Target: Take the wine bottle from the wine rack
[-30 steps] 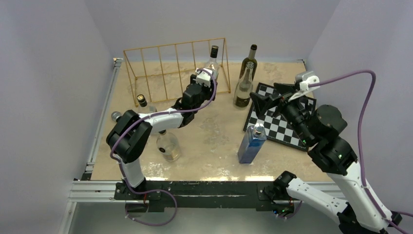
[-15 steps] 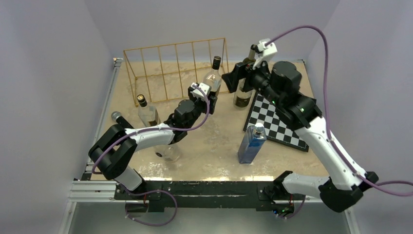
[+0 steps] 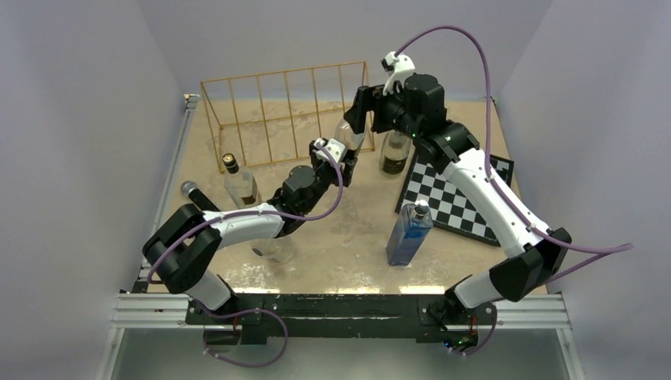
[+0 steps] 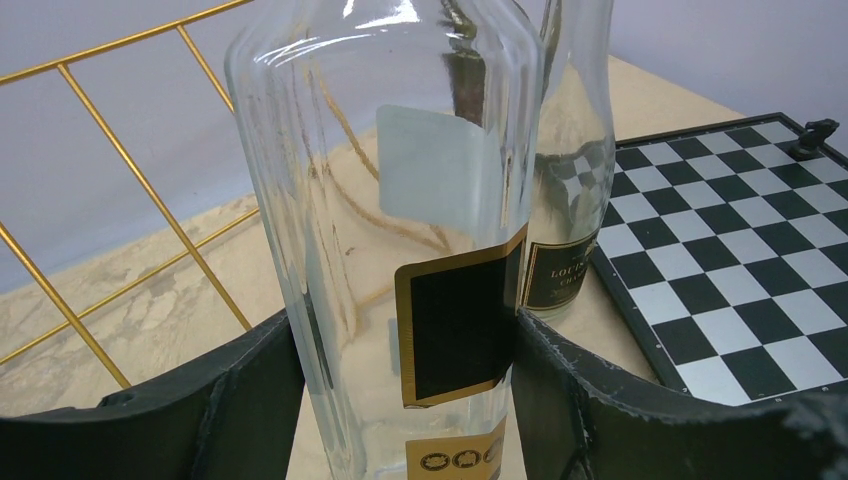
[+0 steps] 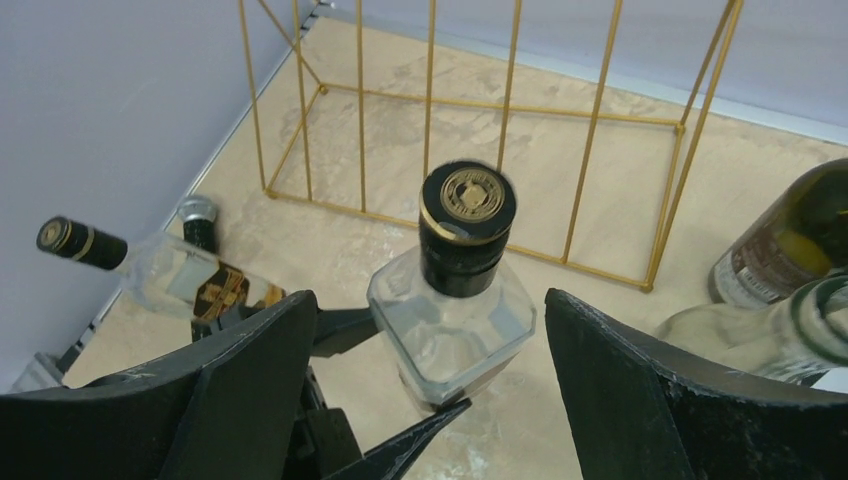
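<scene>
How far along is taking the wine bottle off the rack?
Done: the wine bottle is out of the wine rack, in front of it. In hand: left jaws clamp its body; right jaws hang open above its cap. Left: probably handing it to the right jaws.

wine bottle before wine rack (chessboard right)

A fixed overhead camera looks down from the near edge across the whole table. The left wrist camera faces the side of the wine bottle, very close; the right wrist camera looks down onto its top.
</scene>
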